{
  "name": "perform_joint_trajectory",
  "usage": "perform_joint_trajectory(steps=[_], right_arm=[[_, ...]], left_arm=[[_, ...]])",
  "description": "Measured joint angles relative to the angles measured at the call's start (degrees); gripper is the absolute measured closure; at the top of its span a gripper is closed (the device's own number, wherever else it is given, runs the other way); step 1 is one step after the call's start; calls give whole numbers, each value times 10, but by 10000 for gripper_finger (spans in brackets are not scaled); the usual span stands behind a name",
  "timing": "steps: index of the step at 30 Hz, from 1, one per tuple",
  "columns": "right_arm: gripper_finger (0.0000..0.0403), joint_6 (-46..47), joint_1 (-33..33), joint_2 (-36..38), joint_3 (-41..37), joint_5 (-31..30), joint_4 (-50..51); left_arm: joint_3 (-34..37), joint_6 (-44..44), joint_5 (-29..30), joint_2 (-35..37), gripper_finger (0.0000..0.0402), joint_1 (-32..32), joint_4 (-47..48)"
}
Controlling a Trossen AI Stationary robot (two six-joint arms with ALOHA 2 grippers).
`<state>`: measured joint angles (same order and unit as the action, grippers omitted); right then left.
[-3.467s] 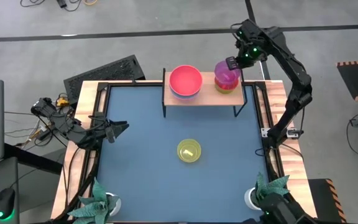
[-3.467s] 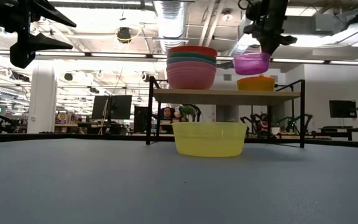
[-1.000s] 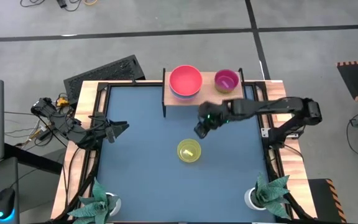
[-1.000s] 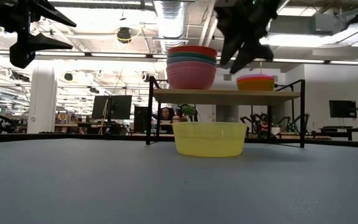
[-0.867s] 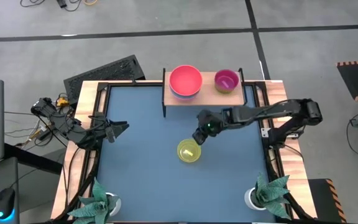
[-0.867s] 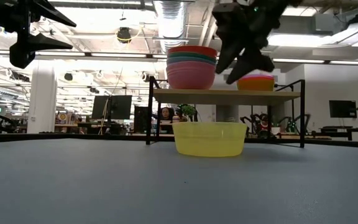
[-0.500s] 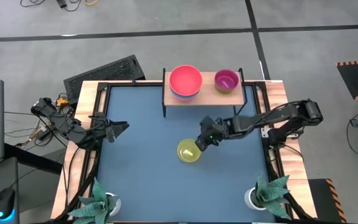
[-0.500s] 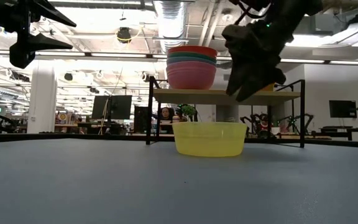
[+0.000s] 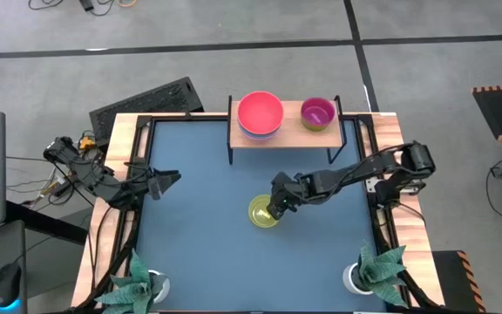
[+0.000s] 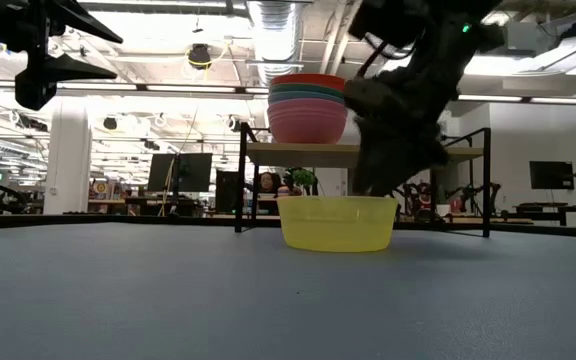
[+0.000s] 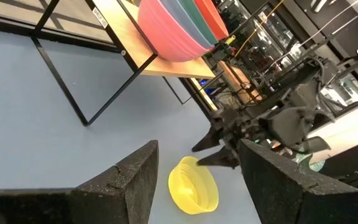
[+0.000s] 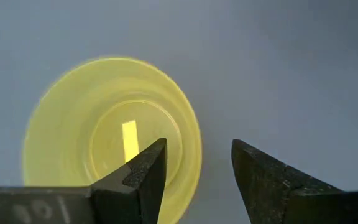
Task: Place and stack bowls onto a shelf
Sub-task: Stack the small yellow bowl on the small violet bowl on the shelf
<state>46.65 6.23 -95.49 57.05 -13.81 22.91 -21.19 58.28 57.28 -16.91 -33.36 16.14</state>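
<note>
A small yellow-green bowl (image 9: 262,213) stands upright on its base in the middle of the blue table (image 9: 199,227). My right gripper (image 9: 276,208) hangs open just over the bowl's right-hand rim (image 12: 193,155), one finger above the inside and one outside; I cannot tell whether it touches. The shelf (image 9: 288,133) at the far edge carries a stack of larger bowls, pink on top (image 9: 260,112), and a small stack topped by a magenta bowl (image 9: 317,113). My left gripper (image 9: 169,179) waits open, raised, by the table's left edge.
Two white plant pots stand at the near corners (image 9: 143,281) (image 9: 366,273). The table has a raised wooden rim (image 9: 127,174). The shelf's thin black legs (image 10: 240,180) stand just behind the yellow-green bowl (image 10: 337,222). Bare blue surface lies left of and in front of that bowl.
My right gripper has gone from above the shelf toward the near edge and down, ending over the yellow-green bowl's right rim. Its fingers have opened. The bowl and the larger stack on the shelf have not moved; the magenta bowl has come down onto the small stack.
</note>
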Motion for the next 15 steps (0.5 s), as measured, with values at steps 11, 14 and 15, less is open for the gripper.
perform_joint_trajectory(steps=[11,14,15], right_arm=[[286,8,2,-65,7,91,-6],[342,5,2,-61,24,91,20],[364,1,2,-61,30,92,29]], left_arm=[[0,0,-1,0,193,0,8],[0,0,-1,0,193,0,9],[0,0,-1,0,193,0,9]])
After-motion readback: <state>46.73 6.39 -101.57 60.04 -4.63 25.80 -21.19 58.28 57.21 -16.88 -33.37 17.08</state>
